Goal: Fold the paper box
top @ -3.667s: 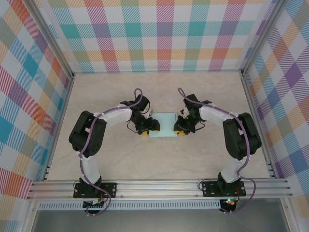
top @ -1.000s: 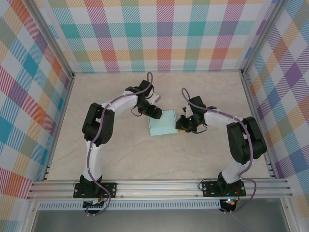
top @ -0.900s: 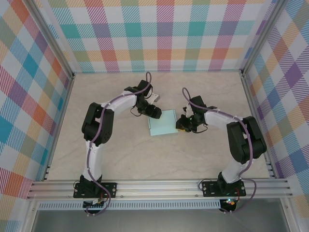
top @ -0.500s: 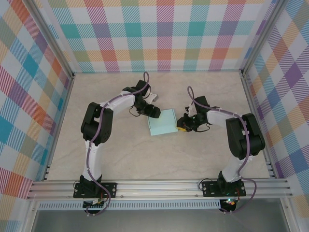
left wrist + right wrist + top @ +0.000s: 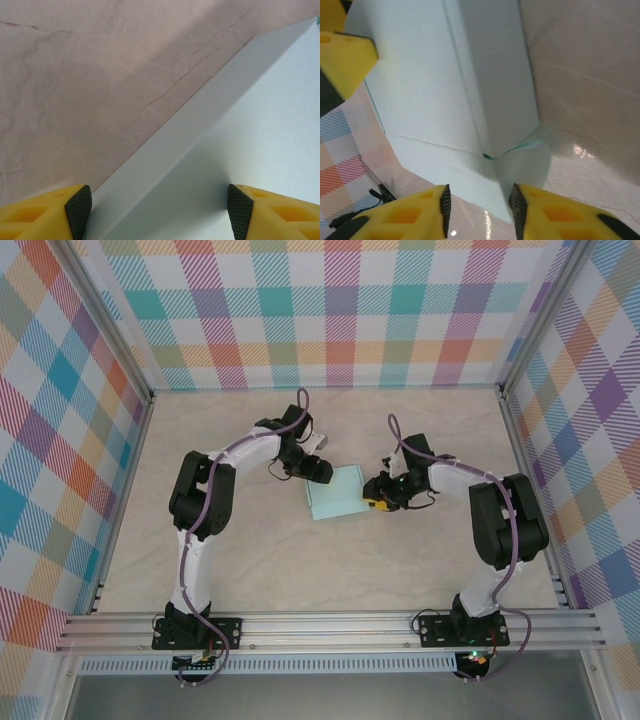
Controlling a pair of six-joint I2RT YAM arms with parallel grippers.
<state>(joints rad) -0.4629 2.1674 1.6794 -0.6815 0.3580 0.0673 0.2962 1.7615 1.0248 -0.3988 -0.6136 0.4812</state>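
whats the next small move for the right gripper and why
Probably ease the right gripper forward onto the paper box: its jaws stand open just short of a corner where a flap gapes slightly, while the left gripper straddles another edge, open.

Pale mint-aqua card paper box: plain, unmarked. Beige marble-veined counter. Pastel plaid enclosure walls: teal, orange, pink, purple on white. Left hand, right hand: yellow, black-tipped.

Paper box runs off the left wrist view's right and bottom edges; left claw is cropped below.
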